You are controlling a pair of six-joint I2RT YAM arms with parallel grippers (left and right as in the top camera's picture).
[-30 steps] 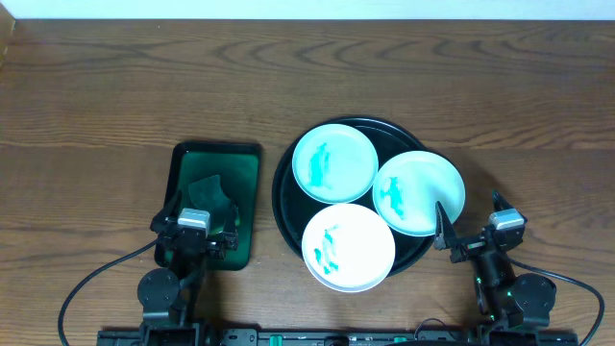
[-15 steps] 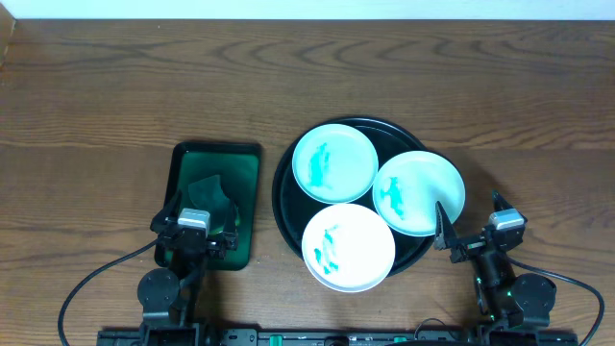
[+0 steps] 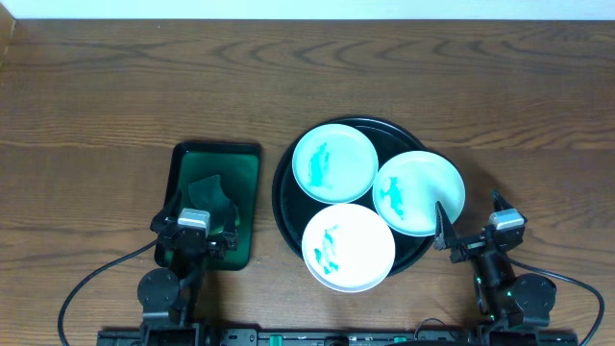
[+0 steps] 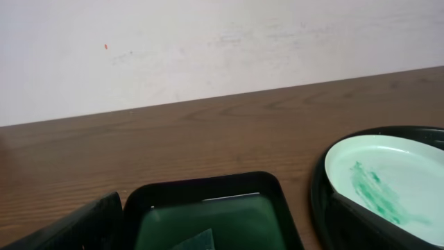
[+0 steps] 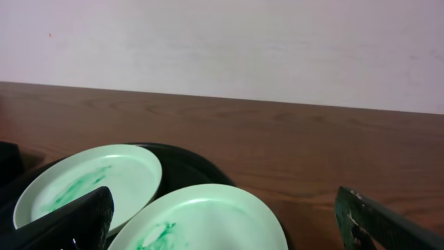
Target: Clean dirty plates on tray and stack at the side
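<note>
Three white plates with teal smears lie on the round black tray (image 3: pixel 284 187): one at the back left (image 3: pixel 333 162), one at the right (image 3: pixel 419 192), one at the front (image 3: pixel 348 246). My right gripper (image 3: pixel 470 219) is open and empty at the tray's front right edge, just beside the right plate (image 5: pixel 208 219); the back plate (image 5: pixel 87 180) shows beyond it. My left gripper (image 3: pixel 196 216) is open and empty over the near end of the dark green rectangular tray (image 3: pixel 216 159). In the left wrist view the back plate (image 4: pixel 388 180) shows on the black tray (image 4: pixel 320 201).
A dark green cloth (image 3: pixel 209 192) lies in the green rectangular tray (image 4: pixel 208 208). Brown wooden table (image 3: pixel 144 86) stretches behind and to both sides. A pale wall stands behind the table in the wrist views.
</note>
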